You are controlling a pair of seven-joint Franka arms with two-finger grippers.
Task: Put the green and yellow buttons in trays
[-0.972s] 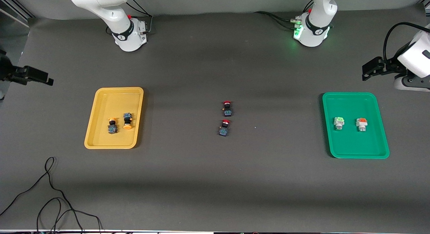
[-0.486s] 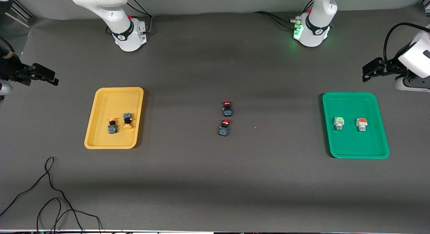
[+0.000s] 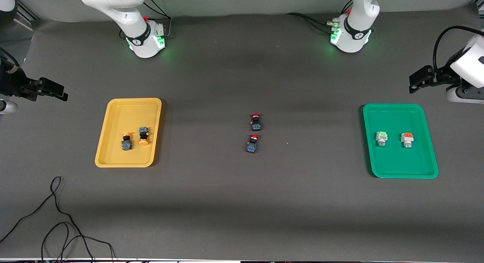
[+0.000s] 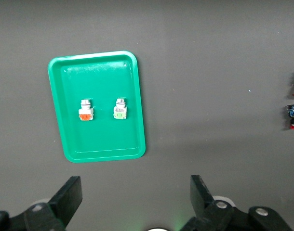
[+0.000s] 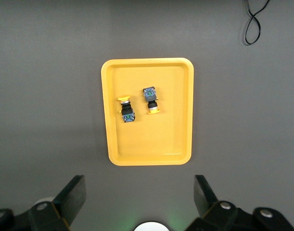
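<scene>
Right pincer (image 3: 60, 95) wide, empty, shifted slightly over the desk (image 3: 242, 202) edge at the right arm's end; base lamp (image 3: 160, 40) newly green. Yellow tray (image 3: 128, 100) holding both yellow-capped buttons (image 3: 126, 141). Red-capped buttons (image 3: 255, 121) left mid-desk. Green tray (image 3: 393, 106) holding green-topped button (image 3: 382, 138) and orange-topped button (image 3: 407, 140). Left pincer (image 3: 414, 85) wide, empty, waiting over the edge at the left arm's end. Sorting apparently finished. Dark matte surface; black cable (image 3: 56, 217) near a corner.

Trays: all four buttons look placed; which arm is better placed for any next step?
Neither. Yellow tray holds both yellow buttons, green tray both white ones. Left claw and right claw hang open off the trays.
</scene>
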